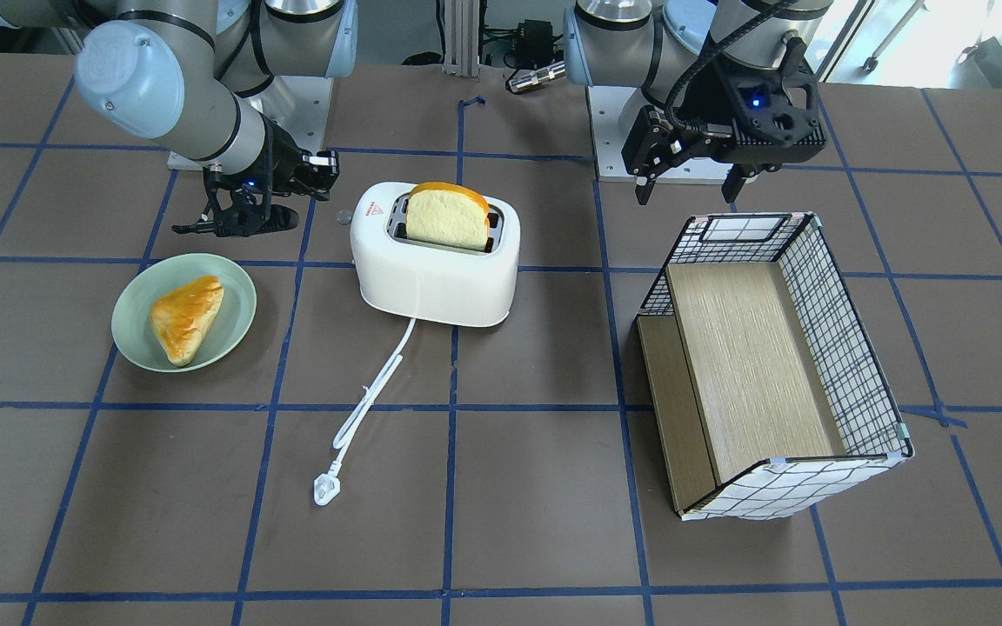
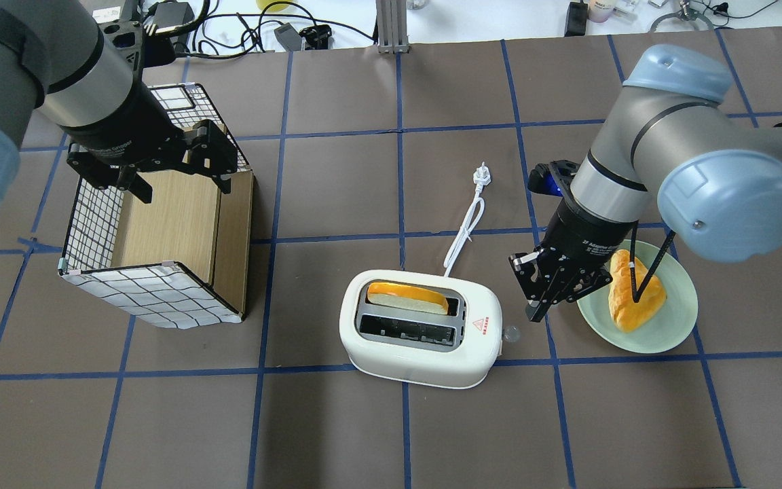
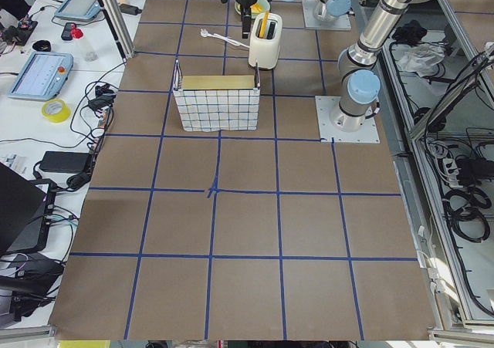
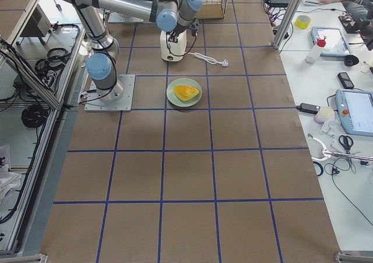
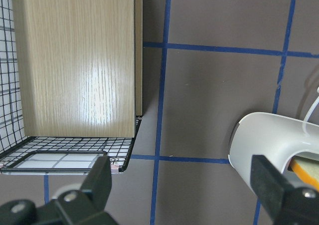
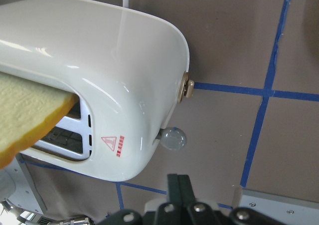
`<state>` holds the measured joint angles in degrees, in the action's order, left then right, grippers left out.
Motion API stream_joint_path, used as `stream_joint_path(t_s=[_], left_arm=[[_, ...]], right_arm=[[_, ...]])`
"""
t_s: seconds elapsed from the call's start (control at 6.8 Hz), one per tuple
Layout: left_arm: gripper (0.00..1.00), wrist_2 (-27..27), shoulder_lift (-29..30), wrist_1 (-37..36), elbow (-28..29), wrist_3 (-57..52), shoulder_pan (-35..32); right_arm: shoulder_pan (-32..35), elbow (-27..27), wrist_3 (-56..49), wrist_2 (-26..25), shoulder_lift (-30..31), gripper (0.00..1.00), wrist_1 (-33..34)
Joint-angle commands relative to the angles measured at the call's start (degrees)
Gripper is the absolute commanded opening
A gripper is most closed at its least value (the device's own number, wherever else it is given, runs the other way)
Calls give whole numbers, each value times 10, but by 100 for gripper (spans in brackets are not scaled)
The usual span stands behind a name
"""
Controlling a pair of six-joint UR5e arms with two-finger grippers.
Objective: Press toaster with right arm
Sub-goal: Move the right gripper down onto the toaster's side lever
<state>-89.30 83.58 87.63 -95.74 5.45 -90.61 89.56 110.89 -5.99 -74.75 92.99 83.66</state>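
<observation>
The white two-slot toaster [image 1: 436,269] stands mid-table with a bread slice [image 1: 447,217] upright in one slot. Its grey lever knob [image 2: 511,333] sticks out of the end that faces my right arm. My right gripper [image 2: 539,309] looks shut and empty. It hangs well above the knob, between the toaster and the plate. In the right wrist view the knob [image 6: 173,137] lies just beyond my right gripper [image 6: 178,182], to the right of the toaster's red triangle mark. My left gripper [image 2: 180,190] is open and empty above the basket.
A pale green plate [image 2: 676,326] with a bread wedge [image 2: 628,292] lies below and to the side of my right gripper. The toaster's white cord and plug [image 2: 481,175] trail across the table. A grid-patterned basket [image 2: 160,231] with a wooden board lies on its side under my left arm.
</observation>
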Motion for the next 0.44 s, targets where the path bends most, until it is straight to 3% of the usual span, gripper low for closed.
stream_joint_path(t_s=[0.0,0.29], left_arm=[[100,0,0,0,0,0,0],[100,1,0,0,0,0,0]], right_arm=[[0,33,0,4,0,0,27],[0,54,-1,26,-6,0,47]])
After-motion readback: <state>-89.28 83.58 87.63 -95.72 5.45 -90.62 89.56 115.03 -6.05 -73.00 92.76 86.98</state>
